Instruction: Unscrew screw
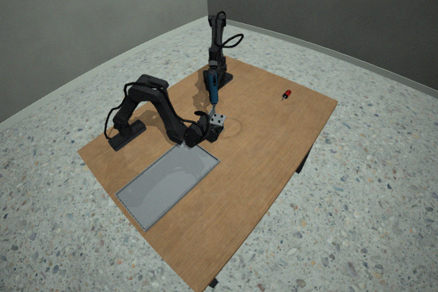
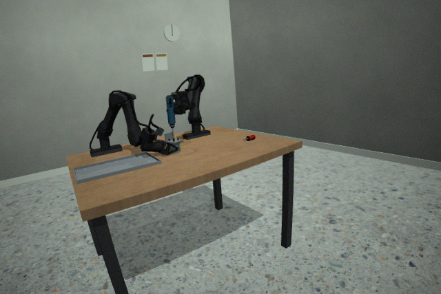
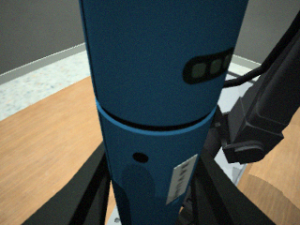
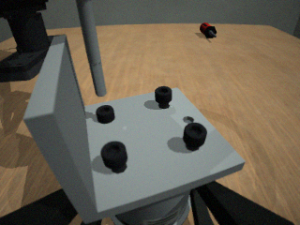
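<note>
Nothing's out yet AFAICT: 1 black socket-head screw point(image 4: 105, 113) sits low, 3 others raised, silver cylindrical joint module point(image 2: 179, 147) point(image 4: 157, 213) upright under grey L-shaped metal bracket point(image 1: 217, 119) point(image 2: 169, 136) point(image 4: 141, 136), R gripper point(image 1: 216, 134) point(image 2: 175, 148) point(image 4: 133, 199) clamped on module, L gripper point(image 1: 213, 70) point(image 2: 174, 101) point(image 3: 152, 183) on long dark-blue electric screwdriver point(image 1: 213, 87) point(image 2: 171, 111) point(image 3: 150, 94) point(image 4: 91, 47).
</note>
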Robot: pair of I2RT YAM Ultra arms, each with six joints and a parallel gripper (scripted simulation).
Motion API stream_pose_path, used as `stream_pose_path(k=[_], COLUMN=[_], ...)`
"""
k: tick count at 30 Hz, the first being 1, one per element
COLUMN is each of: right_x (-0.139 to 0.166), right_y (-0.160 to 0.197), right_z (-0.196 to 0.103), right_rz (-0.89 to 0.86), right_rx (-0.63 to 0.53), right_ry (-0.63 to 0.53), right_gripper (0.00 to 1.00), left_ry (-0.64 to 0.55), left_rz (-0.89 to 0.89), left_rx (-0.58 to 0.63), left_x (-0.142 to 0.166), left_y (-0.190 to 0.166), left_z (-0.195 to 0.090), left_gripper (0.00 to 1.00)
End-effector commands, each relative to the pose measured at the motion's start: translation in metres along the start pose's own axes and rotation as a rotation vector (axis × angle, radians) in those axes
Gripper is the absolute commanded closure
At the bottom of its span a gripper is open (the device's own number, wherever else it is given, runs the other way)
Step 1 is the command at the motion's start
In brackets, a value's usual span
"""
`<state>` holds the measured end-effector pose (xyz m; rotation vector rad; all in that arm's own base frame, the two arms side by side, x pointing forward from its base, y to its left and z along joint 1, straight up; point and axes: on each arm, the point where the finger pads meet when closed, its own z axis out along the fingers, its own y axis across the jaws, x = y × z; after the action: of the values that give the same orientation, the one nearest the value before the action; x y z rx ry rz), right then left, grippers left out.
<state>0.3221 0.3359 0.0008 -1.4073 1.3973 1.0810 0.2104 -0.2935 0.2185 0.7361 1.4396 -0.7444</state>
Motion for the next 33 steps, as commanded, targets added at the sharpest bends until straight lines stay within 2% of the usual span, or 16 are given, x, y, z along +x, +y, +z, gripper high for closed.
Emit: stream_pose_path(k=[1, 30, 33], right_x=[-0.014, -0.014, -0.014], right_y=[-0.006, -0.006, -0.006], right_z=[-0.006, -0.006, -0.006], right_rz=[-0.021, -0.021, -0.021], right_rx=[0.014, 0.014, 0.014], right_ry=[-0.019, -0.019, -0.019], right_gripper=[0.41, 0.41, 0.41], left_ry=[-0.139, -0.136, -0.116], left_rz=[-0.005, -0.005, -0.005], left_rx=[-0.003, -0.003, -0.003], left_x=[-0.044, -0.043, -0.034], left_y=[0.002, 0.002, 0.003], left_z=[-0.001, -0.001, -0.001], left_gripper=[0.58, 0.58, 0.58])
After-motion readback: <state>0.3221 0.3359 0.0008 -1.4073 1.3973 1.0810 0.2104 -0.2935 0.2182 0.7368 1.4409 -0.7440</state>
